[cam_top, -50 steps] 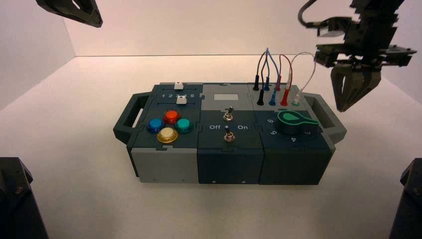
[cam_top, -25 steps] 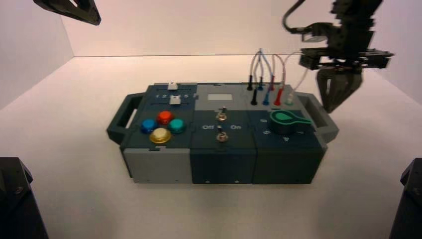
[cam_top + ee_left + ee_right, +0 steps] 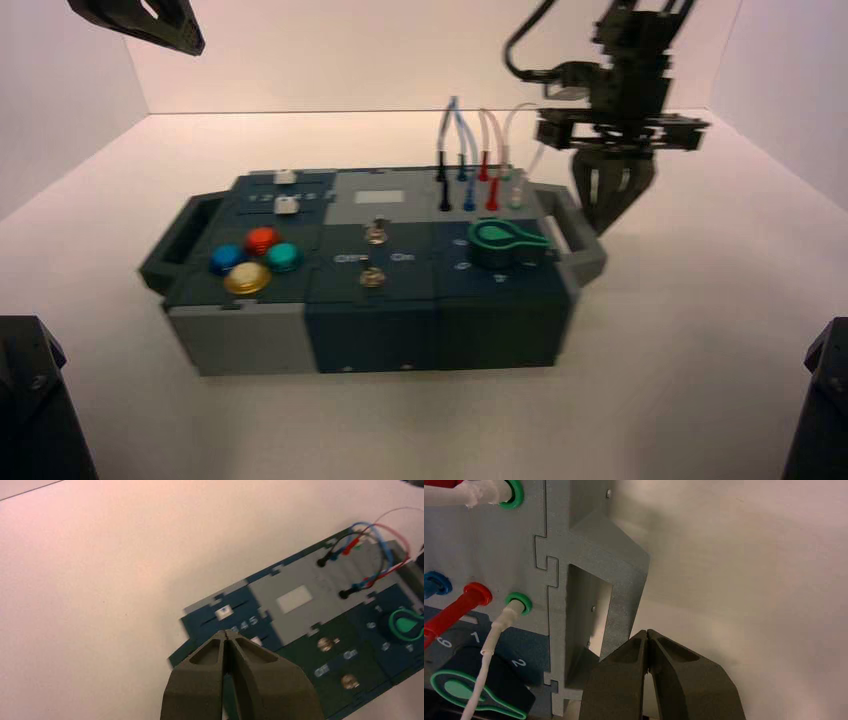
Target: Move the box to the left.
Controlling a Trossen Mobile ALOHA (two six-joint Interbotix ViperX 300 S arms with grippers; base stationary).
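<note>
Right gripper (image 3: 647,636): fingers (image 3: 624,655) pressed together, nothing held between them, tips set against the outer bar of the right side handle (image 3: 624,590) of the box (image 3: 370,290). Contact is judged to be a push, not a grasp. In the high view the right gripper (image 3: 606,212) is seen just outside that handle (image 3: 572,235), toward the far right part of the surface (image 3: 650,400).

For a clean push, the tips are best kept low on the handle bar and the force kept parallel to the surface, so that the box is slid and not tipped. The contact sits nearer the box's far edge, so yaw is likely; the line of push would be better taken through the box's middle. The looped plug wires (image 3: 480,150) stand just beside the gripper and should be cleared.

The box lies about mid-surface, its long side roughly parallel to the near edge, left handle (image 3: 180,240) toward the left edge. Free surface is seen to its left.

Left gripper (image 3: 227,636): fingers together, empty, parked high over the far left corner, well apart from the box.

No containers are in view; plugs are seated in the sockets on the box top, and the green dial (image 3: 500,243) is near its right end.
</note>
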